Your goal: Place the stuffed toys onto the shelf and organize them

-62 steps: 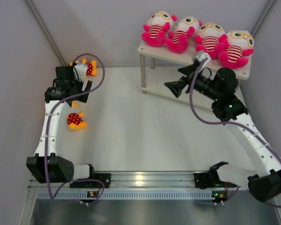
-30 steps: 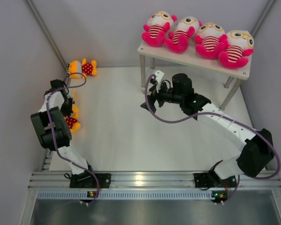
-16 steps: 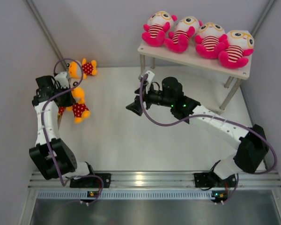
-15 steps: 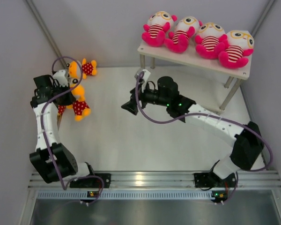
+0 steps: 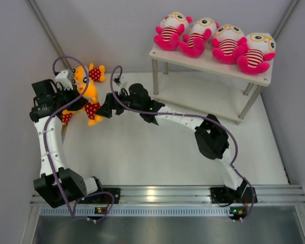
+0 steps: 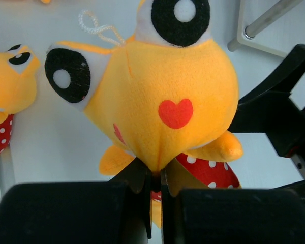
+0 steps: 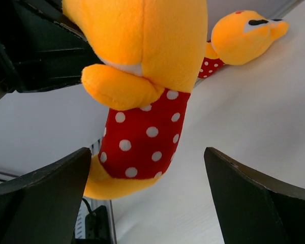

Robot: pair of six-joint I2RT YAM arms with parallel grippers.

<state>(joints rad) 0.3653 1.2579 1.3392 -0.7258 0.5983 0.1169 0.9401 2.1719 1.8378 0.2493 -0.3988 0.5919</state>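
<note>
Over the table at left, close the spread right end effector squarely round the red dotted body of the orange doll dangling from the pinching left end effector before letting go.

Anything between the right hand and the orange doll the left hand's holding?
Nothing. Right wrist view: the orange doll hangs straight ahead of the open right hand, bare gap between.
</note>
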